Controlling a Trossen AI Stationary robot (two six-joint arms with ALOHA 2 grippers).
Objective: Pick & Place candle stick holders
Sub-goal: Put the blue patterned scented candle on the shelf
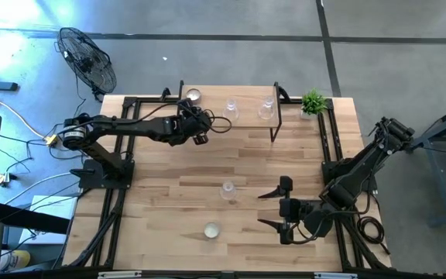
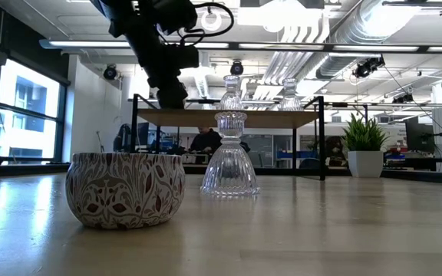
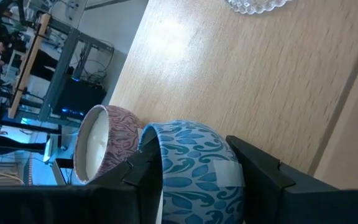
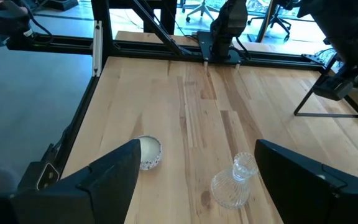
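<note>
The left claw (image 3: 197,180) hides the blue cup's (image 3: 191,165) sides. The picture's edge cuts off a glass holder (image 3: 253,5).

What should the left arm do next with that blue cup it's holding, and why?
Probably lower the blue cup a little and release: the left gripper grips it right beside the pink tealight cup on the raised shelf, where two glass holders stand.

blue tealight cup (image 3: 194,165) has a darker blue leaf pattern on light blue, the pink cup (image 3: 107,149) next to it is pinkish with a swirly print and a white centre. front cup (image 2: 126,188) is white with brown leafy shapes, glass holder (image 2: 230,156) clear and ribbed, desk (image 1: 169,194) pale wood, plant (image 1: 313,101) green
</note>
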